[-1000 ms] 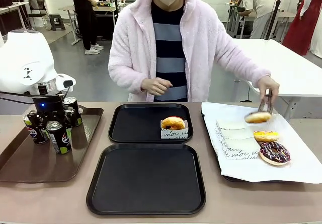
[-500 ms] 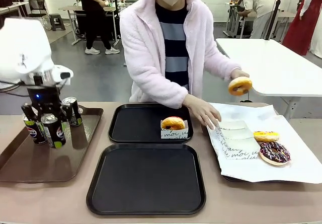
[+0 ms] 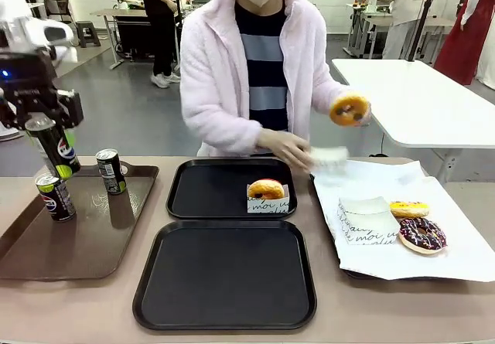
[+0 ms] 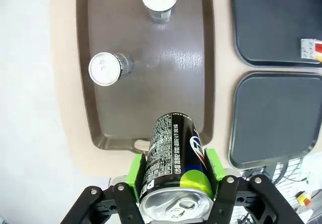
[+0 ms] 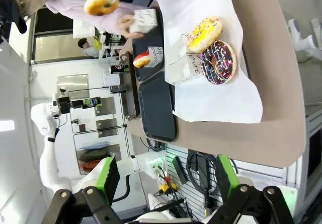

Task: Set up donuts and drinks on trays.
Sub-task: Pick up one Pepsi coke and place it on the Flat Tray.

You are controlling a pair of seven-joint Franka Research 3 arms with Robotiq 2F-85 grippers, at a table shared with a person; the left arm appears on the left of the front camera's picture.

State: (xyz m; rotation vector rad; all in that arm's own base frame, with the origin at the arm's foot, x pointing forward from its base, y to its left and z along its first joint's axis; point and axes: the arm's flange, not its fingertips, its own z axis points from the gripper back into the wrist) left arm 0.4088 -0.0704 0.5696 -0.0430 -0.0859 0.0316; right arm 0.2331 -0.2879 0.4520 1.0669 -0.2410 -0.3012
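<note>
Tan counter (image 3: pixel 371 309), open workroom behind, person (image 3: pixel 255 73) standing at the far side.
Left end effector (image 3: pixel 48 121) is up in the air at the left edge, green pads clamped on both sides of one can (image 3: pixel 56 149), which is lifted clear of the brown tray (image 3: pixel 85 243).
Two more cans (image 3: pixel 56 197) stand upright on that tray, near its far-left part and apart from each other.
Centre: two black trays, one behind the other. Far black tray (image 3: pixel 205 193) carries one glazed donut in a lettered sleeve (image 3: pixel 267 193) at its right side. Near black tray (image 3: pixel 224 274) is bare.
Person's one hand (image 3: pixel 285 144) holds a white paper sleeve (image 3: pixel 329 157) over the gap between the far tray and the paper-lined tray (image 3: pixel 464 263). The other hand holds an orange donut (image 3: pixel 349 109) up at chest height.
On the paper lie a flat sleeve (image 3: pixel 367 220), a yellow-iced donut (image 3: pixel 408 209) and a chocolate sprinkled donut (image 3: pixel 421 234), the two donuts touching or nearly so.
Right end effector (image 5: pixel 167 178): fingers spread wide, nothing between them.
</note>
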